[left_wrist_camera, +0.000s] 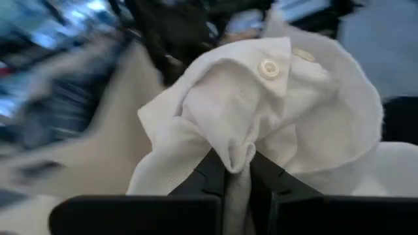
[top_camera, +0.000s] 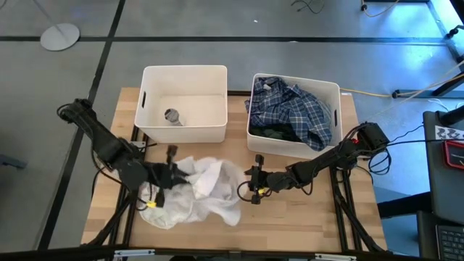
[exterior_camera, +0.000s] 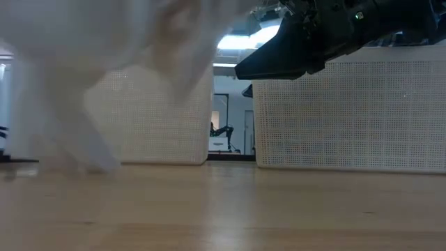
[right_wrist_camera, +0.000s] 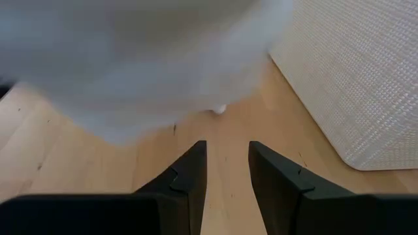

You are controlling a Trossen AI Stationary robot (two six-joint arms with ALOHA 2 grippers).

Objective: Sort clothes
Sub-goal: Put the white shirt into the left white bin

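Left gripper [left_wrist_camera: 238,176] pinches white shirt [top_camera: 206,190] fold before left bin [top_camera: 185,105]. Right gripper [right_wrist_camera: 225,166], slightly parted, empty, just beside shirt's edge.

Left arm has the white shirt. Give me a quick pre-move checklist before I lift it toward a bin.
1. Left gripper shut on the white garment: ok, a fold is pinched between its fingers in the left wrist view.
2. Right gripper clear of the cloth: ok, it is open and empty over bare table, just beside the garment.
3. Whole garment free to lift: cannot tell, though most of it already hangs in the air.
4. Left bin has room: ok, only one small grey item is inside.
5. Right bin: not ok for more bulk, the plaid shirt fills it.
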